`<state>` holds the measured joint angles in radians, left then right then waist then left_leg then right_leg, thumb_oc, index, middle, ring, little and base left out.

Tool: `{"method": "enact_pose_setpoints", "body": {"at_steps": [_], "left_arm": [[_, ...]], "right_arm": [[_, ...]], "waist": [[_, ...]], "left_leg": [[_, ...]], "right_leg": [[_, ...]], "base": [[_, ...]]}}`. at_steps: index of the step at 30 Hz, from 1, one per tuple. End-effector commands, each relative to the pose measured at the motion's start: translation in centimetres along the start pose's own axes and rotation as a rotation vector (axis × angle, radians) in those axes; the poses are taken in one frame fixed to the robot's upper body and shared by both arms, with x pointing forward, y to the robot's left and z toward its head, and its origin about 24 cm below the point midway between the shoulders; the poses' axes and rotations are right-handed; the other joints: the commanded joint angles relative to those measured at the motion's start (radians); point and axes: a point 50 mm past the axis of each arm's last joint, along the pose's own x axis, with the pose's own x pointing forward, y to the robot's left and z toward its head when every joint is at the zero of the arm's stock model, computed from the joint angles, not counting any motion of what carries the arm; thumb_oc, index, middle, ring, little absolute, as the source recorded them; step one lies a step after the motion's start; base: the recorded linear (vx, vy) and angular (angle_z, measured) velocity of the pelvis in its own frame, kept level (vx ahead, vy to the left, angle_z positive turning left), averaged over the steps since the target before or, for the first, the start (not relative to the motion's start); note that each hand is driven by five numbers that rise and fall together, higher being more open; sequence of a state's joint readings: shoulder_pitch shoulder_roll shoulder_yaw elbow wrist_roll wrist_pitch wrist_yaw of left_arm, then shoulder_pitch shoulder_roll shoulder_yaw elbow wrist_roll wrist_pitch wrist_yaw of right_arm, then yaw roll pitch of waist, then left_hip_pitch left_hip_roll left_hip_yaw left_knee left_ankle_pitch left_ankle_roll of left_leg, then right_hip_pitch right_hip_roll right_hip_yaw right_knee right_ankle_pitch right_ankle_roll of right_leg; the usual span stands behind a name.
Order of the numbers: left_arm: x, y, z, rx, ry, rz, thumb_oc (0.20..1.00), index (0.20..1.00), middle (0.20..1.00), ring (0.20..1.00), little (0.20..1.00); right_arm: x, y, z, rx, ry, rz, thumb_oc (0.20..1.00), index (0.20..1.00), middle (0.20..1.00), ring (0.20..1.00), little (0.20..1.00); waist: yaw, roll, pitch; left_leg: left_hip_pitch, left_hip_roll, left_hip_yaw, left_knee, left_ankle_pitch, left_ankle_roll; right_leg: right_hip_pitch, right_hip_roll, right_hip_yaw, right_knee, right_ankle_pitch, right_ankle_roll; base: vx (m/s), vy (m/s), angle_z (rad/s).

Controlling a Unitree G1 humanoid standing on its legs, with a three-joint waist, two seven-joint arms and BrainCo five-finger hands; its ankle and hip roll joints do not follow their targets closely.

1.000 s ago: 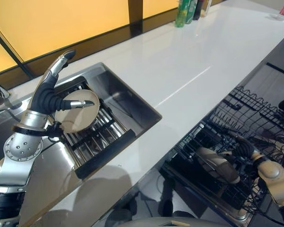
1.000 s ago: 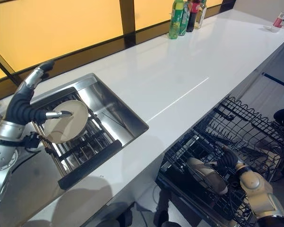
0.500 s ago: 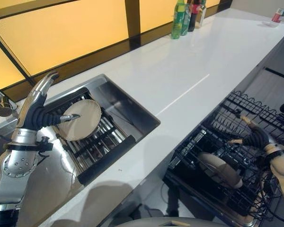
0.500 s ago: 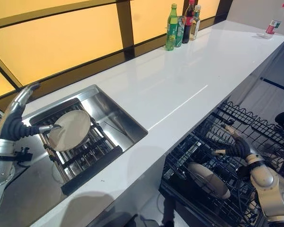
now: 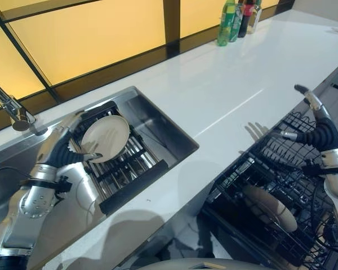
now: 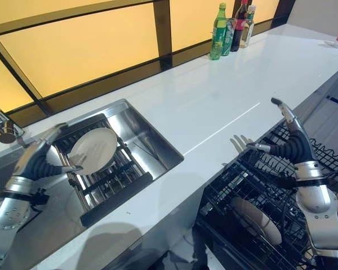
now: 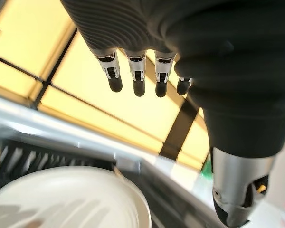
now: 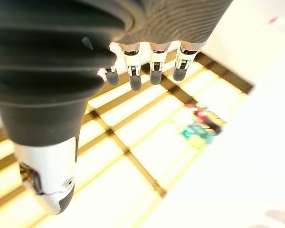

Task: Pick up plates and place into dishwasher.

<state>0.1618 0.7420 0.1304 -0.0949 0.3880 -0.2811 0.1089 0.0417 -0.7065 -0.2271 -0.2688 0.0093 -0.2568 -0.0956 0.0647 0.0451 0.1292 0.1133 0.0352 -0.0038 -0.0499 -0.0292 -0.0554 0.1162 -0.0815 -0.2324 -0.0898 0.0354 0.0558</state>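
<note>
Left hand (image 5: 65, 154) reaches, fingers spread and empty, at plate (image 5: 105, 138) leaning on the rack (image 5: 124, 169) in the sink (image 5: 169, 132), easy to take. Right hand (image 6: 290, 147) open, empty above dishwasher rack (image 6: 253, 191); 1 plate there (image 6: 256, 220).

Kitchen. Long white countertop (image 6: 214, 107) with an inset steel sink (image 6: 149, 140), faucet (image 5: 14, 109) at its end, bottles (image 6: 232, 28) at the far back. Open dishwasher rack (image 6: 259, 191) below the counter edge.
</note>
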Motion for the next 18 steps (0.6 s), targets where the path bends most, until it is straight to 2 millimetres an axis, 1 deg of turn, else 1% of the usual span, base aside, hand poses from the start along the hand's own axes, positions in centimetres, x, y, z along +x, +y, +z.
{"method": "enact_pose_setpoints", "body": {"at_steps": [1, 6, 11, 15, 18], "left_arm": [[1.8, 1.5, 1.5, 0.097, -0.122, 0.042, 1.0, 1.0, 1.0, 1.0, 1.0], [2.3, 0.4, 2.5, 0.126, -0.181, -0.013, 1.0, 1.0, 1.0, 1.0, 1.0], [2.4, -0.7, 3.4, 0.149, -0.223, -0.074, 1.0, 1.0, 1.0, 1.0, 1.0], [2.3, -1.4, 3.2, 0.204, -0.218, -0.091, 1.0, 1.0, 1.0, 1.0, 1.0], [2.2, -1.9, 2.0, 0.277, -0.163, -0.073, 1.0, 1.0, 1.0, 1.0, 1.0]], "right_arm": [[1.7, 0.4, 3.6, 0.09, -0.213, -0.023, 1.0, 1.0, 1.0, 1.0, 1.0], [2.2, 1.6, 4.3, 0.131, -0.231, 0.018, 1.0, 1.0, 1.0, 1.0, 1.0], [2.3, 2.1, 4.5, 0.151, -0.237, 0.043, 1.0, 1.0, 1.0, 1.0, 1.0], [2.4, 2.3, 4.7, 0.158, -0.242, 0.061, 1.0, 1.0, 1.0, 1.0, 1.0], [2.3, 2.4, 4.6, 0.162, -0.241, 0.069, 1.0, 1.0, 1.0, 1.0, 1.0]], "waist": [[0.015, -0.026, -0.046], [0.021, -0.027, -0.04], [0.021, -0.028, -0.025], [0.015, -0.028, -0.008], [0.011, -0.027, 0.001]], "left_leg": [[-0.069, -0.009, 0.019, -0.005, 0.034, -0.005], [-0.068, -0.019, 0.018, 0.01, 0.024, 0.003], [-0.07, -0.027, 0.018, 0.028, 0.015, 0.01], [-0.072, -0.03, 0.022, 0.033, 0.011, 0.015], [-0.076, -0.032, 0.026, 0.037, 0.01, 0.018]], "right_leg": [[-0.015, -0.015, 0.009, 0.138, -0.129, 0.037], [-0.018, -0.029, 0.003, 0.147, -0.126, 0.045], [-0.021, -0.039, 0.004, 0.155, -0.12, 0.053], [-0.028, -0.046, 0.013, 0.159, -0.114, 0.062], [-0.033, -0.05, 0.02, 0.159, -0.11, 0.067]], "base": [[0.07, 0.069, 0.04], [0.08, 0.065, 0.09], [0.08, 0.054, 0.09], [0.07, 0.061, 0.01], [0.05, 0.055, 0.0]]}}
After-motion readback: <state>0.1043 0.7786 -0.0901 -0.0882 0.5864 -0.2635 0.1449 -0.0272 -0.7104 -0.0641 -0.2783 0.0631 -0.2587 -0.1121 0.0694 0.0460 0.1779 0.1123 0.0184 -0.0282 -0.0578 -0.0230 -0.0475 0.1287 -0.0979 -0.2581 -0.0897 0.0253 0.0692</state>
